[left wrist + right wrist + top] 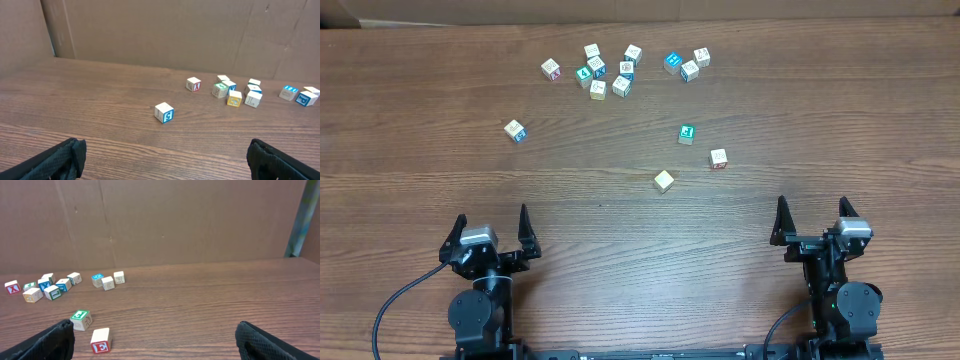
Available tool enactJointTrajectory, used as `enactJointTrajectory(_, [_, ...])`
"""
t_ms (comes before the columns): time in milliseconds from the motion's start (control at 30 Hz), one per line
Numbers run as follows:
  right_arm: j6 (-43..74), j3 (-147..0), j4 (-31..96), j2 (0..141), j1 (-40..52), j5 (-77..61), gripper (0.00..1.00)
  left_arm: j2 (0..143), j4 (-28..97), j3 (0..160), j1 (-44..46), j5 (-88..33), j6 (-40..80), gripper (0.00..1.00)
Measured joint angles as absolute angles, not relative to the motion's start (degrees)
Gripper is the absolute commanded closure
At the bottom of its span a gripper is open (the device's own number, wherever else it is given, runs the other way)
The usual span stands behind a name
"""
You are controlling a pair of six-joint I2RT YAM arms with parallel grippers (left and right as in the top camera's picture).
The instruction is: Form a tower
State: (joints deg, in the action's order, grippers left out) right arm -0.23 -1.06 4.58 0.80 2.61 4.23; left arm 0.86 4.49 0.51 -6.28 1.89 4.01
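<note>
Tower not yet begun: no column stood anywhere on the brown wood-grain table [820, 110], and its makings, small pale wooden cubes [597, 68], lay loose and single. Most were bunched well beyond the plain cube [664, 181], two more sat just beyond it to the right, and one lay well off to its left and a little beyond. Each cube looked light, rigid and sharp-edged, its printed faces smooth. A square pinch across two opposite flat sides seemed the surest hold, and any tower of them would likely topple at a nudge. On the near side of the plain cube, the left gripper [492, 214] and the right gripper [812, 203] hovered with black fingers spread fully wide, holding nothing.
</note>
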Motion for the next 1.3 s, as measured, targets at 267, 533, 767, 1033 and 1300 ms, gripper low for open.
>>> enactJointTrajectory(267, [-0.2,-1.1,4.6,0.8,2.6,4.2,0.0,0.9,4.5,0.5,-6.3,1.9,4.0,0.0])
enactJointTrajectory(533, [-0.2,-1.1,4.6,0.8,2.6,4.2,0.0,0.9,3.8,0.5,-6.3,1.9,4.0,0.0])
enactJointTrajectory(767, [-0.3,-1.1,4.6,0.8,2.6,4.2,0.0,0.9,1.1,0.5,-6.3,-1.2,4.0,0.0])
enactJointTrajectory(1033, [-0.2,-1.1,4.6,0.8,2.6,4.2,0.0,0.9,-3.1,3.3,-6.3,-11.7,4.0,0.0])
enactJointTrajectory(1300, [-0.2,-1.1,4.6,0.8,2.6,4.2,0.0,3.9,2.5,23.4,-6.3,-15.9,3.8,0.0])
